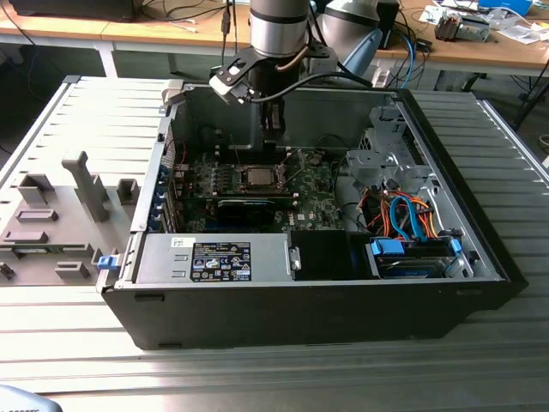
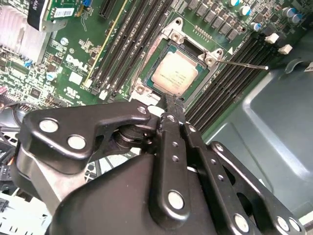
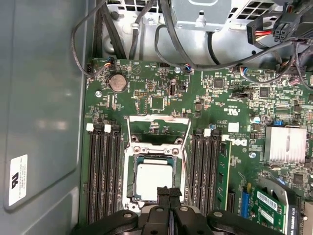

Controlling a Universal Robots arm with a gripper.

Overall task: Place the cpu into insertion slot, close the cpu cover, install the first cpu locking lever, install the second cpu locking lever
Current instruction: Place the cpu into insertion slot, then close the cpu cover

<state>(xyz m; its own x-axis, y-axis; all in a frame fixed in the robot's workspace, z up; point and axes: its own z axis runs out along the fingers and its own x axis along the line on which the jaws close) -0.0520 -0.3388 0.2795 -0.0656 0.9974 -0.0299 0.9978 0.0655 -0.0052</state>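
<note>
Gripper [image 1: 273, 148] above the cpu [image 1: 256, 178]

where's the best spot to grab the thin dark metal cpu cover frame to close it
Grip the thin dark metal cpu cover frame by its free cross bar, opposite the hinge next to the pale silver square cpu. It looks flipped open away from the cpu, so come from above, likely pinching that bar through its window.

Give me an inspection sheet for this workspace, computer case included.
Surface: grooved metal table, open computer case on it.
Job's things: cpu seated in insertion slot; cpu cover raised, not closed.
Clutter: grey fixture blocks at the exterior view's left.
Grippers: claw shut, tips over the cpu's edge, holding nothing.
Cables: orange and blue cables inside the case.
Surroundings: wooden benches behind.
</note>
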